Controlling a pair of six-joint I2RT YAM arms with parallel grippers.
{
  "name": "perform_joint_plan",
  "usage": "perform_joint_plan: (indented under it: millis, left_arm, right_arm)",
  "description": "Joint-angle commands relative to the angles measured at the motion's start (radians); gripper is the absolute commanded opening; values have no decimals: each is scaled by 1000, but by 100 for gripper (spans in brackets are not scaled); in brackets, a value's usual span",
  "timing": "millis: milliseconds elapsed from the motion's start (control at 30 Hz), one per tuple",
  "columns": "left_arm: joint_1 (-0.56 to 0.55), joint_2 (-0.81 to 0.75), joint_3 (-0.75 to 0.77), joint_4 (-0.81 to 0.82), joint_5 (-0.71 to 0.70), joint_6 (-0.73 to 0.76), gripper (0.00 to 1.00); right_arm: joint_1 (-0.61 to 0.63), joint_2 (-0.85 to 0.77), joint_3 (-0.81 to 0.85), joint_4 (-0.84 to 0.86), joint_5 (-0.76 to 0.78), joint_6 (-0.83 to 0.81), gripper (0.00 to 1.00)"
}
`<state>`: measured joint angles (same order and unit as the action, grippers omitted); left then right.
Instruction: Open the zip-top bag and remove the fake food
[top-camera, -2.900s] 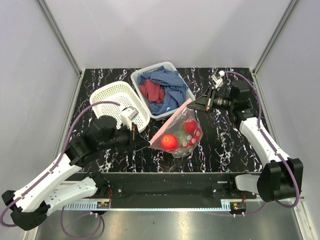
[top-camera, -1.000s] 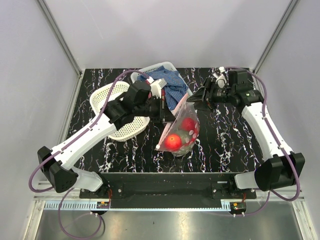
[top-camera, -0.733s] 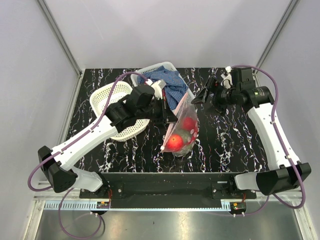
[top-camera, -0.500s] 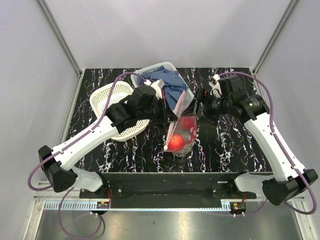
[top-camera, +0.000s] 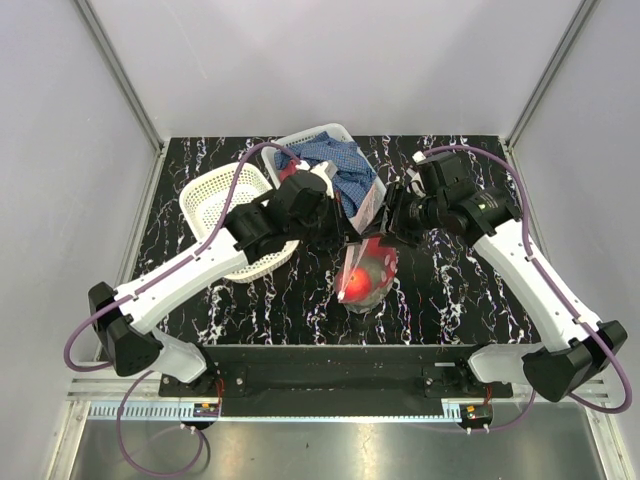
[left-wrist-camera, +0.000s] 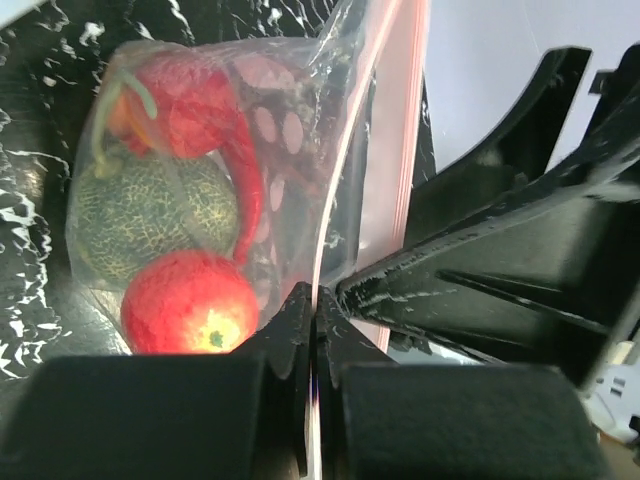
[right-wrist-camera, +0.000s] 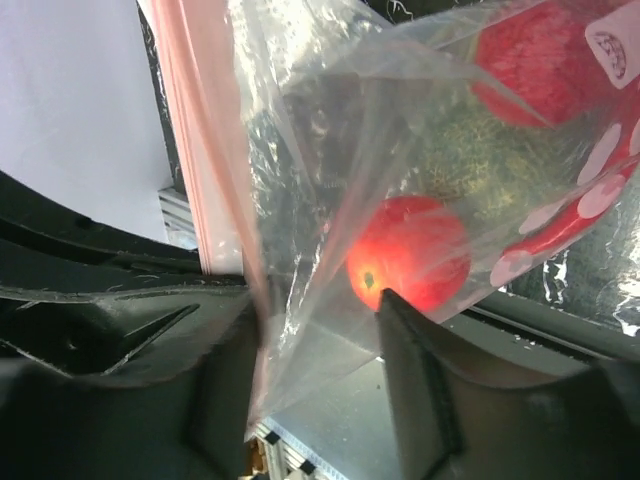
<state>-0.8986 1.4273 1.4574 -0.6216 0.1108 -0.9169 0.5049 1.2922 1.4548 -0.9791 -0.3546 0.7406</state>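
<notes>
The zip-top bag (top-camera: 368, 262) hangs upright over the middle of the table, its pink zip strip on top. My left gripper (top-camera: 345, 228) is shut on one side of that top edge; in the left wrist view the strip (left-wrist-camera: 400, 150) runs between the closed fingers of the left gripper (left-wrist-camera: 313, 305). My right gripper (top-camera: 392, 214) meets it from the right. The right gripper (right-wrist-camera: 320, 300) stands open, with the bag's other film (right-wrist-camera: 330, 170) between its jaws. Fake food fills the bag: a red round fruit (left-wrist-camera: 190, 312), a netted green melon (left-wrist-camera: 155, 215), a red chili (left-wrist-camera: 235, 160).
An empty white perforated basket (top-camera: 215, 195) lies at the left under my left arm. A second basket (top-camera: 310, 133) behind the bag holds blue and red cloths (top-camera: 345, 165). The black marbled table (top-camera: 460, 290) ends in grey walls on three sides.
My right gripper let go, opened wide, swung in from the right and is closing around the bag's top. The left gripper let go of the strip's near end, closed again nearer its middle and raised the bag more upright.
</notes>
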Motion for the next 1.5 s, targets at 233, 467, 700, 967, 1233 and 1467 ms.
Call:
perform_joint_plan:
  millis: [233,467,700,967,1233,1467]
  left_arm:
    - [-6,-28,102,-44,-157,105,0]
    - [7,-51,158,-207,-390,179,0]
    - [41,-80,97,-219,-326,214,0]
    - [41,-97,63,-178,-209,253,0]
    - [41,-85,242,-205,-70,356,52]
    - [-23,-8,360,-211,-20,306,38]
  right_arm:
    - [11,-36,-2,-29,136,-76,0]
    - [9,-94,70,-252,388,-236,0]
    - [9,-151,116,-288,381,-303,0]
    - [11,-110,108,-141,125,-287,0]
    - [17,-11,173,-99,19,-274,0]
    - [20,-16,170,-105,-20,-267,0]
